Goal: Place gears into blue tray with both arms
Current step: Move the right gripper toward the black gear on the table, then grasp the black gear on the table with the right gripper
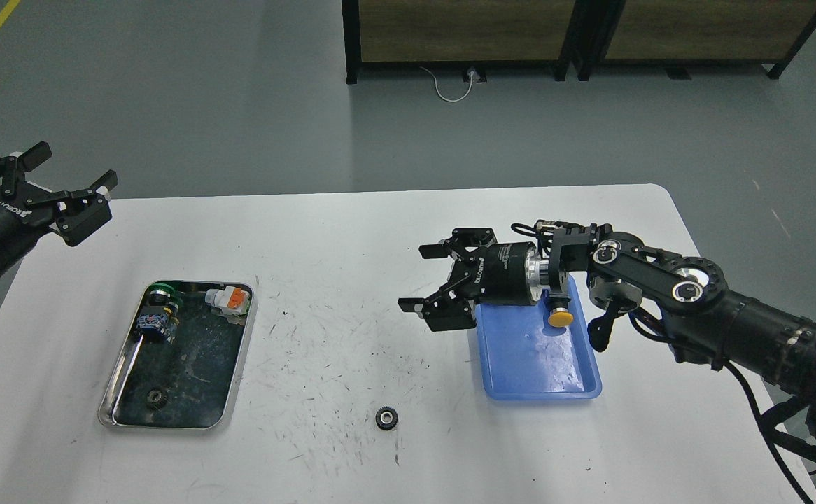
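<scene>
Right end effector [427, 280] hangs wide open and empty just off the blue tray [541, 364]'s left edge — the loose gear [386, 418] lies flat on the table [352, 231] below it toward the near edge, so this arm looks nearer. Left end effector [65, 185] — also spread, holding nothing — hovers past the far-left corner, with the second gear [157, 399] in the silver tray [236, 364].

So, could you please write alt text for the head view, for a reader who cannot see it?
Two small dark toothed gears lie outside the glossy blue plastic tray: one gear on the white table, one in the shiny silver metal tray. The right hand hovers open beside the blue tray; the left hand is open, far left.
</scene>
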{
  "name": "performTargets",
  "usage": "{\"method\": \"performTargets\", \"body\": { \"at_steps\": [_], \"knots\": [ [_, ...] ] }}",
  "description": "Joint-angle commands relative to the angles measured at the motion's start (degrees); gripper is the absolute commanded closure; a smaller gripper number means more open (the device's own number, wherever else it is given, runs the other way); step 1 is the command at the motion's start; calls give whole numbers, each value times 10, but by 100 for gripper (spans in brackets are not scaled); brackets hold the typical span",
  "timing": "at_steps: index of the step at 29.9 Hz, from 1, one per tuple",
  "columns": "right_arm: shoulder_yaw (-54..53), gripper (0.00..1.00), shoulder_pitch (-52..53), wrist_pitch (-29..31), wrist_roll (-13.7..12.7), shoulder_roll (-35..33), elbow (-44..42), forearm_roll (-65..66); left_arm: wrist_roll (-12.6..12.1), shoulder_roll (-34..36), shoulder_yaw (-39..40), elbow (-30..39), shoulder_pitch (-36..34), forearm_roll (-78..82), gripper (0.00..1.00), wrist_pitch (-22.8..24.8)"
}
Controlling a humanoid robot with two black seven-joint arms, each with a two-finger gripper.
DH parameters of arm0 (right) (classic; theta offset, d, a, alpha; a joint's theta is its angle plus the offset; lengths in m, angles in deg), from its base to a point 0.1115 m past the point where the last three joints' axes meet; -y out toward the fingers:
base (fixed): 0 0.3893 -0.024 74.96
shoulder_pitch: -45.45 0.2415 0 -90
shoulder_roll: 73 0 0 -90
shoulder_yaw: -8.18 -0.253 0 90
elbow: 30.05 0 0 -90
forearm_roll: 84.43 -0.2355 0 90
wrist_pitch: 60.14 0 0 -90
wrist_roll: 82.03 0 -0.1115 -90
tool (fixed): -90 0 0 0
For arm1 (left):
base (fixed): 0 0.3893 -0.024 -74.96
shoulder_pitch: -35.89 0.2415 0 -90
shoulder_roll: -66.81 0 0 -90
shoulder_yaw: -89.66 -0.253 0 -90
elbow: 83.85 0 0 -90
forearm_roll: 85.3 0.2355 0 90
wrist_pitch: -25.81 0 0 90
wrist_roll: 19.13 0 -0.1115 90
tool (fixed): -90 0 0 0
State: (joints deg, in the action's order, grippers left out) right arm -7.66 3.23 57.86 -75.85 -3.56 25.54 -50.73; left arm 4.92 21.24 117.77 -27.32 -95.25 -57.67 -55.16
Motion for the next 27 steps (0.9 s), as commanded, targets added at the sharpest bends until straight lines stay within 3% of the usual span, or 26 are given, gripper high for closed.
{"method": "performTargets", "body": {
  "at_steps": [1, 20, 27],
  "knots": [
    [12, 0, -10, 0, -1, -12, 17, 2, -1, -15, 0, 0, -1, 0, 2, -16],
    [109, 0, -10, 0, -2, 10, 27, 40, -7, -98, -8, -63, -40, 1, 2, -26],
    [127, 0, -2, 0, -20, 39, 12, 71, -10, -116, -13, -86, -58, 1, 2, -27]
  ]
}}
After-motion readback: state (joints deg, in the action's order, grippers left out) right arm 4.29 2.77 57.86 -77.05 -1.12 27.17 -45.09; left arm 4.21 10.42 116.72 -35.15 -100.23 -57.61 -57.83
